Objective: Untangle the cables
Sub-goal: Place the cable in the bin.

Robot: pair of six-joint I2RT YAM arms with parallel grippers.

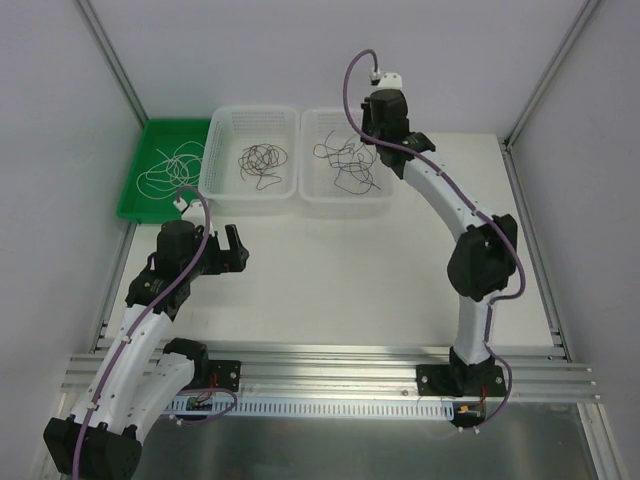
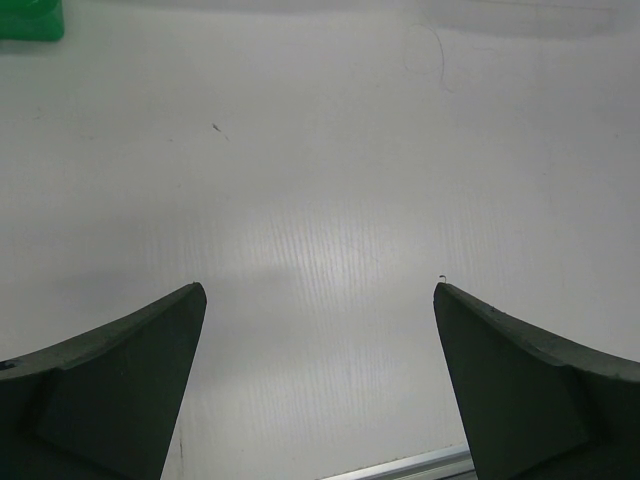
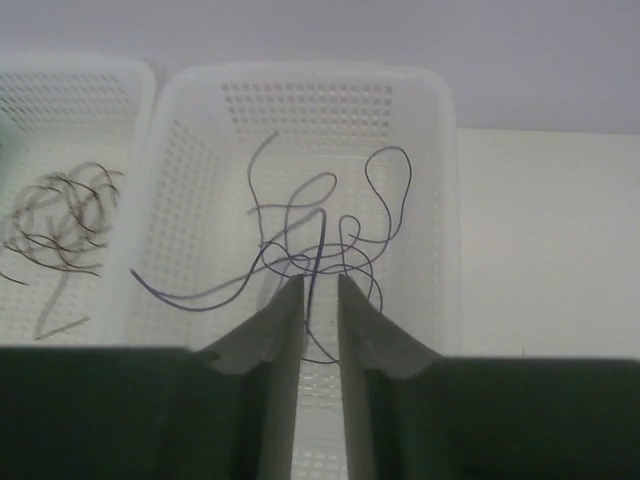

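- When you look down from the top camera, a glossy green tray (image 1: pixel 150 205) at the far left holds a whitish cable (image 1: pixel 165 170) in loose loops. Beside it are two white perforated plastic baskets. The left basket (image 1: pixel 255 110) holds a dark cable bundle (image 1: pixel 262 160), and the right basket (image 1: pixel 345 205) holds a looser dark cable tangle (image 1: pixel 345 160).
- Same view: the left gripper (image 1: pixel 238 250) hangs over the bare table (image 1: pixel 330 280), well apart from the baskets. The right arm (image 1: pixel 440 190) reaches over the right basket, and its own wrist hides its tip.
- Left wrist cam: the left gripper (image 2: pixel 318 290) has its matte black wedge fingers spread wide, with nothing between them but ribbed white table (image 2: pixel 320 150). One corner of the green tray (image 2: pixel 30 20) is cut off at the top left.
- Right wrist cam: the right gripper (image 3: pixel 320 285) is down to a narrow slit, and one thin strand of the dark cable tangle (image 3: pixel 330 240) runs through the gap. I honestly can't tell if the strand touches either pad. The right basket (image 3: pixel 440 200) has gridded holes in its walls.
- The left basket (image 3: pixel 80 70) is cropped and its dark cable bundle (image 3: pixel 60 225) looks blurry.
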